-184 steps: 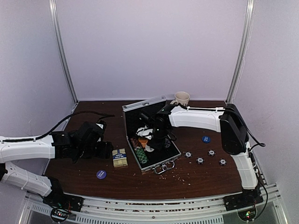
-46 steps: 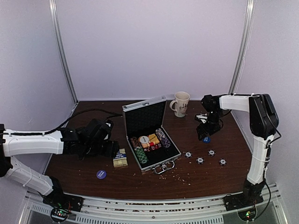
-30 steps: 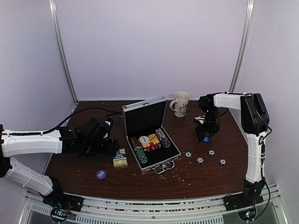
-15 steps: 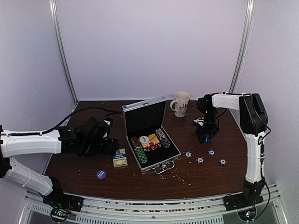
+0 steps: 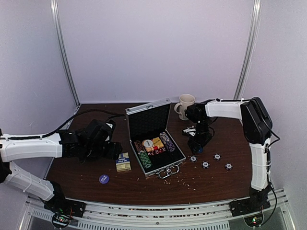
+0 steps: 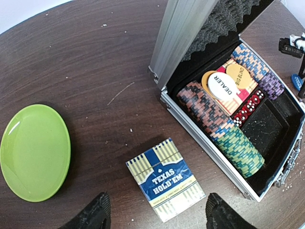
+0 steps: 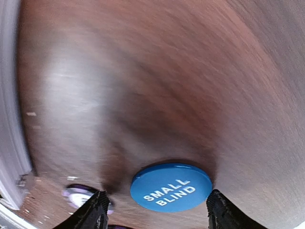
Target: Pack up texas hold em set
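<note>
The silver case (image 5: 154, 143) lies open at mid-table, with rows of coloured chips (image 6: 224, 126), red dice and the white dealer button (image 6: 223, 87) inside. The Texas Hold'em card box (image 6: 164, 179) lies flat on the table left of the case. My left gripper (image 6: 157, 198) hovers open over it, one finger on each side. The blue "small blind" button (image 7: 171, 187) lies between the fingers of my open right gripper (image 7: 158, 194). Its right edge is near one finger and a gap shows at the other. In the top view that gripper (image 5: 198, 142) partly hides the button.
A purple button (image 5: 103, 178) lies near the front left. Several loose chips (image 5: 205, 164) lie right of the case. A beige mug (image 5: 185, 105) stands behind the case's right side. A green plate (image 6: 35, 151) lies left of the card box. Crumbs dot the front.
My right gripper has slid left toward the case. The blue button no longer shows at its old spot in the top view. The left arm has held still.
</note>
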Robot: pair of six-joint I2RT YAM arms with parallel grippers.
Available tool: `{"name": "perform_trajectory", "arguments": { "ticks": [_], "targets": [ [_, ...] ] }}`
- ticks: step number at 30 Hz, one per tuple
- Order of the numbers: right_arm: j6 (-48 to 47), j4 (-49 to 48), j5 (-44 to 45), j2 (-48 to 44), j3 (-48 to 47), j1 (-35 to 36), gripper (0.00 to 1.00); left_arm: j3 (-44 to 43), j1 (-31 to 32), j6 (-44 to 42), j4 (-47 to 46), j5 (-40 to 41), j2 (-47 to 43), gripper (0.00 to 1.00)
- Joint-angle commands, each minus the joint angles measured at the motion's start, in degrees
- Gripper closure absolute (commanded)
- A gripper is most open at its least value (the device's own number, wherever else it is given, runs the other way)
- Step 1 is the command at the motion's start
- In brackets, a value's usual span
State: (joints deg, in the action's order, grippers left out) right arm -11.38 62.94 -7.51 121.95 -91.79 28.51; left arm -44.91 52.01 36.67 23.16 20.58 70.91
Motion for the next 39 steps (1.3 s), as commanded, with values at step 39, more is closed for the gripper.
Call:
{"name": "perform_trajectory", "arguments": {
  "ticks": [39],
  "targets": [
    [2.02,-9.33,-0.23,-3.23,7.41,2.48,0.38,-0.18,-0.1,1.3,-0.4,0.08,-1.66,0.3]
  ]
}}
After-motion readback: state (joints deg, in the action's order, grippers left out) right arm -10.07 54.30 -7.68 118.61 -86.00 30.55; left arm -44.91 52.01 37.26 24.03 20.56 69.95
